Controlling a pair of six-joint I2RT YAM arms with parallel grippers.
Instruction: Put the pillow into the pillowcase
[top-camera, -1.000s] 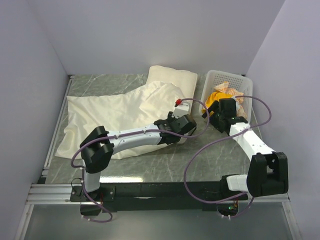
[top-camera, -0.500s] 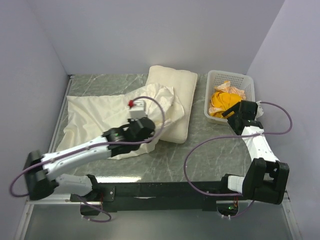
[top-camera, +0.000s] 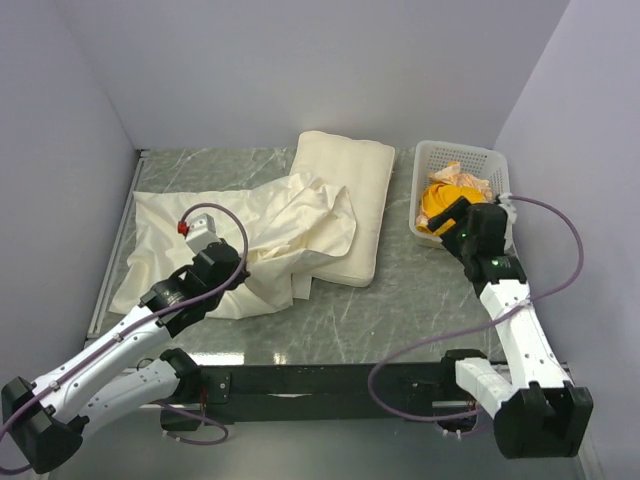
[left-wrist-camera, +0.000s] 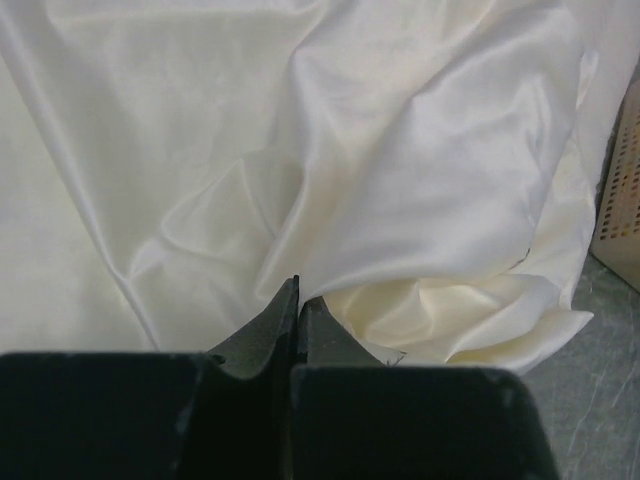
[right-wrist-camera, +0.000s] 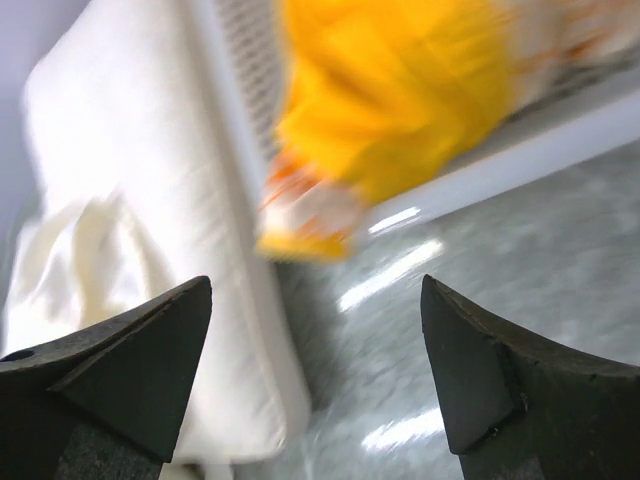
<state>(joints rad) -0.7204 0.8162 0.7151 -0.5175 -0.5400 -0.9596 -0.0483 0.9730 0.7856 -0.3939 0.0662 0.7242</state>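
Now the left gripper (left-wrist-camera: 297, 295) pinches a pillowcase (left-wrist-camera: 400, 180) fold; right gripper (right-wrist-camera: 315, 300) hangs open beside the pillow (right-wrist-camera: 130, 200). Mouth not yet opened, I reckon; next, spread it.

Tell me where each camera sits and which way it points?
Top external: high behind the robot, looking down at the table; left arm and right arm show.
Left wrist: on the left arm, facing the pillowcase; the left gripper, shut on it, shows.
Right wrist: on the right arm, facing the basket and pillow; the open right gripper shows.
Shared: top and right wrist views both show pillow and basket.
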